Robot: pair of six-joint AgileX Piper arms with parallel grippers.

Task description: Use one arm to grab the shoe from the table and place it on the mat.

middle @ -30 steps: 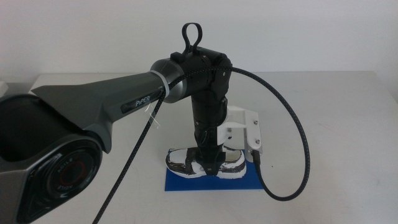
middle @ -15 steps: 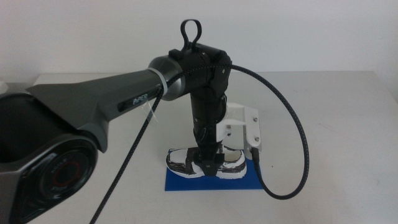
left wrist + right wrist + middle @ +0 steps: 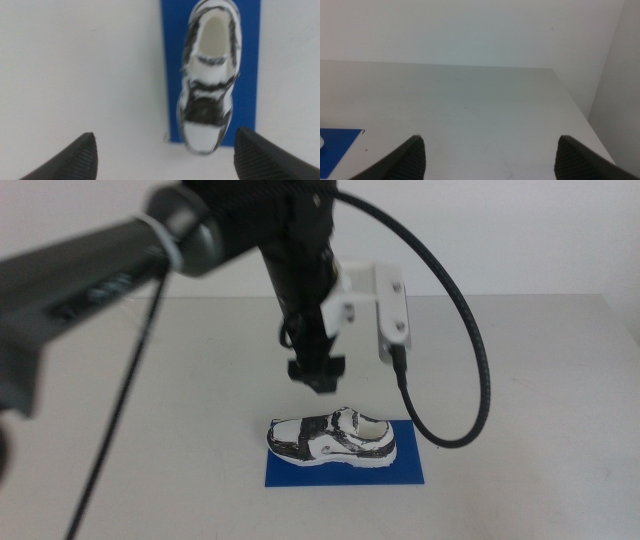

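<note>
From the left side of the middle view the arm [image 3: 120, 265] reaches in across the table [image 3: 560, 380], its dark casing blurred, a looping black cable [image 3: 470, 350] hanging off its right side and a white bracket [image 3: 375, 305] fixed by the wrist. Its left gripper [image 3: 318, 378] points down and hangs in the air above the shoe [image 3: 330, 440], clear of it, with bare tabletop visible between the fingertips and the shoe's upper. In the left wrist view that gripper [image 3: 165, 155] has its jaws spread wide, one at each lower corner of the picture, with nothing between them but the table and the shoe's toe below.

Near the middle of the table, toward the near edge, lies the mat [image 3: 410, 470], flat and deep blue. The shoe rests on it lengthwise, sole down, toe to the left and heel to the right. Seen from the left wrist camera, the shoe [image 3: 210, 85] covers most of the length of the mat [image 3: 172, 65], and its toe pokes just past the mat's lower end.

At the right, the right gripper [image 3: 490, 155] does not appear in the middle view. Its own camera shows its jaws wide apart and holding nothing, looking over bare table with a corner of the mat [image 3: 335, 145] at the edge of the picture.
</note>
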